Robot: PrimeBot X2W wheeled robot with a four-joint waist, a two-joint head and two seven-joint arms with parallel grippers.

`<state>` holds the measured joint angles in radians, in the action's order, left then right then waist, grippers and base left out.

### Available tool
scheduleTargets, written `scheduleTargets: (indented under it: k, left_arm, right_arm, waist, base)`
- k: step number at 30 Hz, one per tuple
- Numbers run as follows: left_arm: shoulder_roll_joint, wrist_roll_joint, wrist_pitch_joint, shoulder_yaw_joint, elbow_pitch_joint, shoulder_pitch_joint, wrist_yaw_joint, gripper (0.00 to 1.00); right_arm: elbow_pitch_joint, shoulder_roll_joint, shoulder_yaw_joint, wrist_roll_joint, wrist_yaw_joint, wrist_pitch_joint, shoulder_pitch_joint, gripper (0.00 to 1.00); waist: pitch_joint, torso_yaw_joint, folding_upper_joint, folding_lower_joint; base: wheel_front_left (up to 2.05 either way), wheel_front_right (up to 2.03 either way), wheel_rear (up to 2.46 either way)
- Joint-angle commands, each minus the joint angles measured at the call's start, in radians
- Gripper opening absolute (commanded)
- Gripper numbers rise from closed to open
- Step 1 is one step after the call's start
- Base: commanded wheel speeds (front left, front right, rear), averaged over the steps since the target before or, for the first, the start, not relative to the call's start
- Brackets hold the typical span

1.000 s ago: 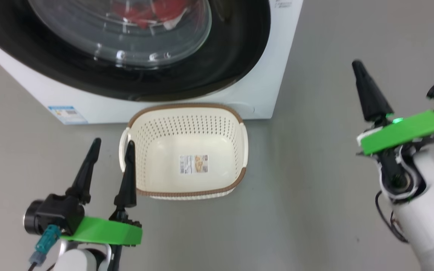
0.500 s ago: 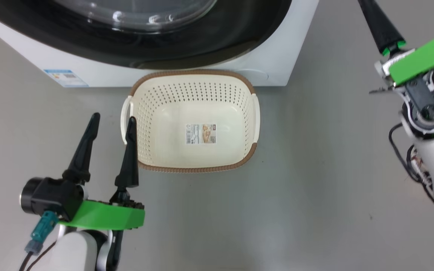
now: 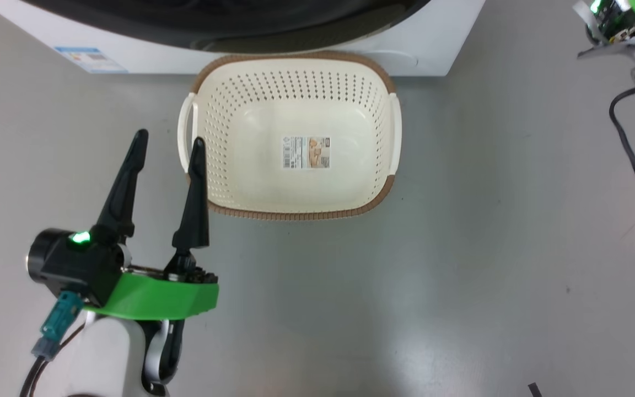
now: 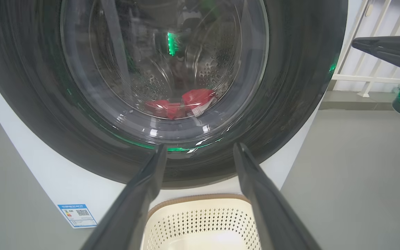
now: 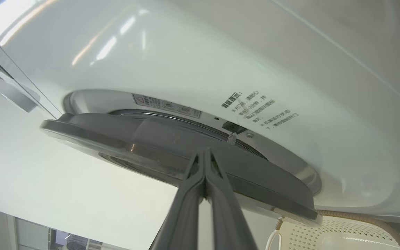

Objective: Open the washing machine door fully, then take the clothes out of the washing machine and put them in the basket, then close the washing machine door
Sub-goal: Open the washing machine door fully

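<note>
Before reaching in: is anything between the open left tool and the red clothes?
Yes. The round black-rimmed glass door stands between them: the red clothes lie behind its window, the left tool in front of it.

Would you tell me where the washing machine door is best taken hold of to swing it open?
Likely the black rim's edge by the latch, on the robot's right: there the washing machine door stands slightly off the white front, leaving a gap. The shut right gripper could hook behind it from that side.

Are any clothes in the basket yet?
No, the basket holds nothing but a paper label.
</note>
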<state>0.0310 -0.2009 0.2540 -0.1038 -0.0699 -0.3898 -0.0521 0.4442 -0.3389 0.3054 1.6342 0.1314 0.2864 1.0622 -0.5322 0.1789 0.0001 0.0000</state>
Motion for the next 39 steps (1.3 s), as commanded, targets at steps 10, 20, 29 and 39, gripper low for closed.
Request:
scheduleTargets:
  k: [10,20,29,39]
  left_arm:
    - [0.019,0.002,0.008,0.018,0.026,-0.038,0.007,1.0]
    - [0.019,0.004,0.008,0.004,0.026,-0.052,0.008,1.0]
    - [0.019,0.001,0.008,-0.012,0.019,-0.055,0.013,1.0]
    - [0.019,0.004,0.008,0.003,0.014,-0.06,0.019,1.0]
  right_arm:
    - [0.005,0.019,-0.024,0.049,-0.001,0.13,0.112,0.0]
    - [0.025,0.035,-0.023,0.02,-0.001,0.188,0.174,0.0]
    - [0.062,0.042,-0.012,0.007,-0.001,0.251,0.217,0.0]
    - [0.051,0.051,0.001,0.013,-0.001,0.345,0.206,0.0]
  waist:
    - [-0.084,0.027,-0.0001,0.0]
    - [-0.114,0.043,-0.0001,0.0]
    - [-0.124,0.061,-0.0001,0.0]
    - [-0.111,0.04,-0.0001,0.0]
  base:
    - [0.0,0.0,0.0]
    - [0.0,0.0,0.0]
    - [0.0,0.0,0.0]
    - [0.0,0.0,0.0]
